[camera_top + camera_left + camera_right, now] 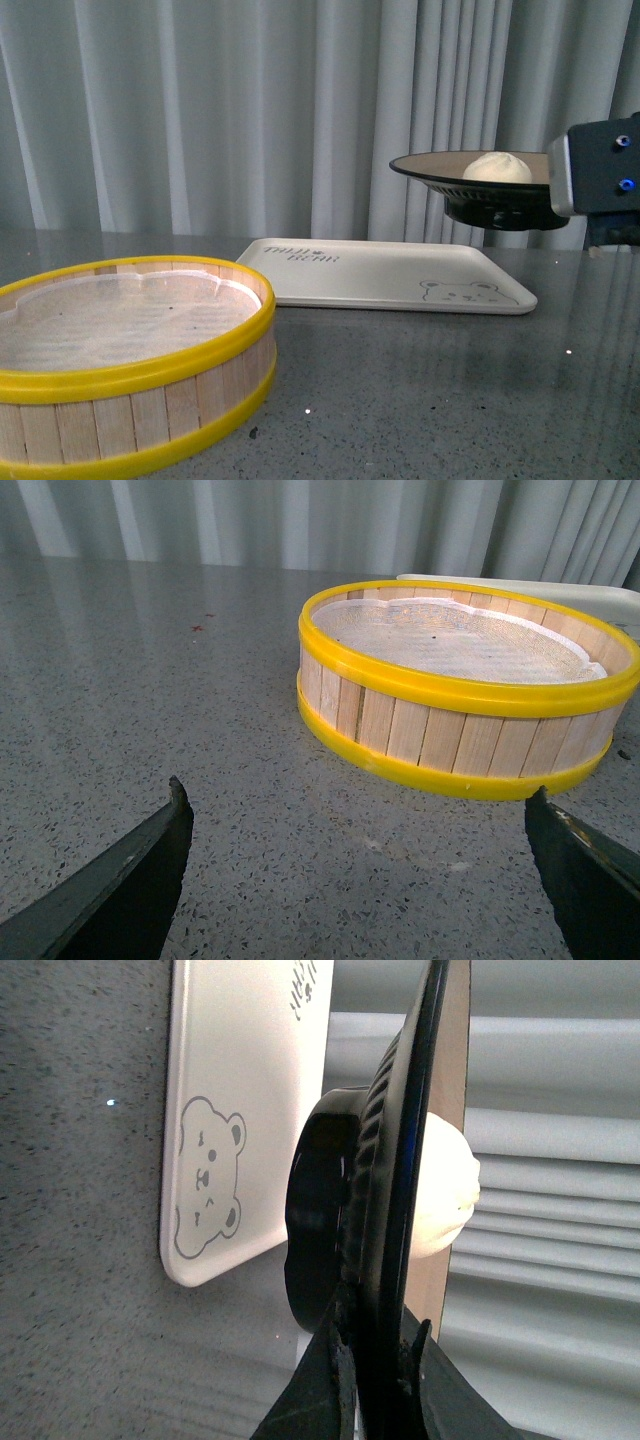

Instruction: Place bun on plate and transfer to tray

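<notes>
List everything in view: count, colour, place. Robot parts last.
bun: one, off-white, on the plate
plate: one, black rim, beige inside, held in the air near the tray's right end
tray: one, cream-white, flat on the table
basket: one, wood with yellow bands, near left, no food inside
table: one, speckled grey
curtain: one, pale grey, behind
left tool: one, dark, open, near the basket
right tool: one, dark, shut on the plate's rim

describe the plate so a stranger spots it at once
On the grey table lies a cream tray. Above its right end the right gripper holds the plate in the air. Unlike the yellow-rimmed wooden basket, it is black-rimmed and carries a white bun.
</notes>
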`<control>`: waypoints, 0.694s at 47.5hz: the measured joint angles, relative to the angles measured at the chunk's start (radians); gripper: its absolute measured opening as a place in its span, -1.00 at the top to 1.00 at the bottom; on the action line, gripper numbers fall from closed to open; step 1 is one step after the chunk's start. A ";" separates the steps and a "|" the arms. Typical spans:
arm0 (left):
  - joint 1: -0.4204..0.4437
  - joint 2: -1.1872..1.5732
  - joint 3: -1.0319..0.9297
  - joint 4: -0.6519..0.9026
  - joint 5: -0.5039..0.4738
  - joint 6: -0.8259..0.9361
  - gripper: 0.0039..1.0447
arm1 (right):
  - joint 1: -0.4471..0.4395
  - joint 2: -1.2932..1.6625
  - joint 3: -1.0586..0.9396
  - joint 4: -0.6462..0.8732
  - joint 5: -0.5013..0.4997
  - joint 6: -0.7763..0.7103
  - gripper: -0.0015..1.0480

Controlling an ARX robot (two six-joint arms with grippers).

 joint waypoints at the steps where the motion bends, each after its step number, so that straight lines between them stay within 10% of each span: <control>1: 0.000 0.000 0.000 0.000 0.000 0.000 -0.88 | -0.001 0.015 0.012 0.006 -0.003 0.002 0.95; 33: 0.000 0.000 0.000 0.000 0.000 0.000 -0.88 | 0.013 0.525 0.541 -0.090 -0.041 0.013 0.95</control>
